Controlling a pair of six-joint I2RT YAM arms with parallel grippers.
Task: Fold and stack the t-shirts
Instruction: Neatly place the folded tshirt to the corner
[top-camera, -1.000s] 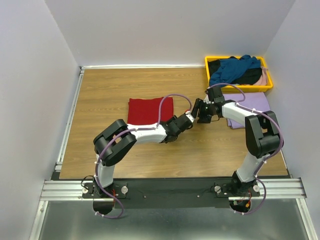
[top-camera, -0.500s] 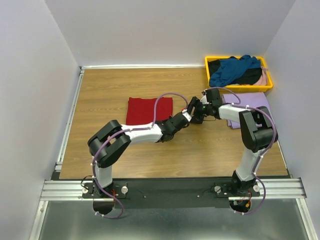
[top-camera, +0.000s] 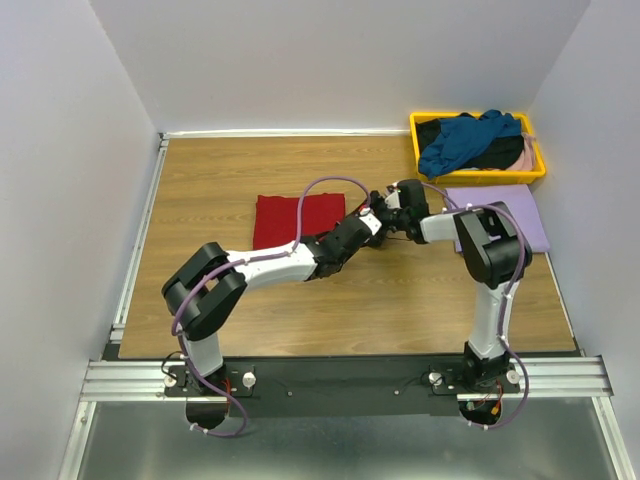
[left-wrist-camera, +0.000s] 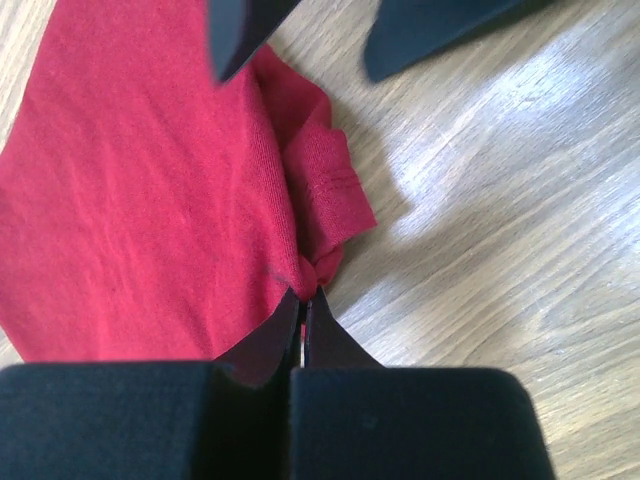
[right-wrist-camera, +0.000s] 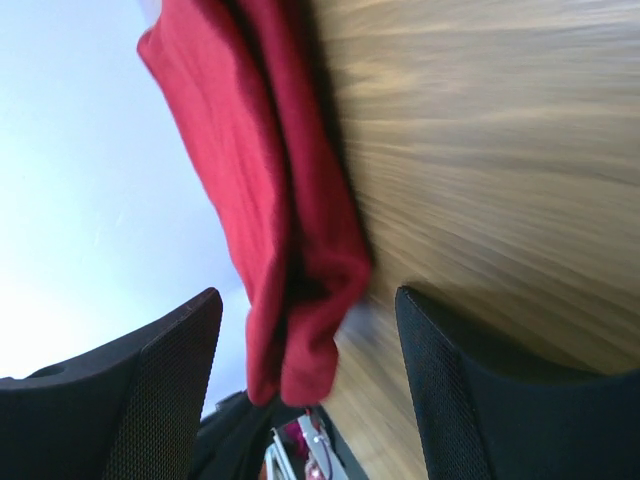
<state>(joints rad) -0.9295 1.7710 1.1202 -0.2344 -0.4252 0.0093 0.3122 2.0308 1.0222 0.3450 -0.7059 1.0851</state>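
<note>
Pinching the dark red t-shirt (left-wrist-camera: 150, 180) corner, left claw (left-wrist-camera: 303, 300) clamped tight; right claw (right-wrist-camera: 305, 300) gaping near it.

A yellow plastic tray (top-camera: 480, 177) sits in the far right corner of the wooden table (top-camera: 220, 170); pale grey walls (top-camera: 350, 60) enclose three sides; an aluminium rail (top-camera: 340, 378) runs along the near edge.

On the table (top-camera: 220, 170), mid-way across: folded t-shirt (top-camera: 290, 215). At its right edge, left gripper (left-wrist-camera: 303, 302) clamped on a corner, right gripper (right-wrist-camera: 308, 300) opposite (fingers either side of the cloth). Farther right, flat t-shirt (top-camera: 520, 212). Behind that, in the far right corner, tray (top-camera: 478, 178) with heaped t-shirts (top-camera: 475, 140) inside.
</note>
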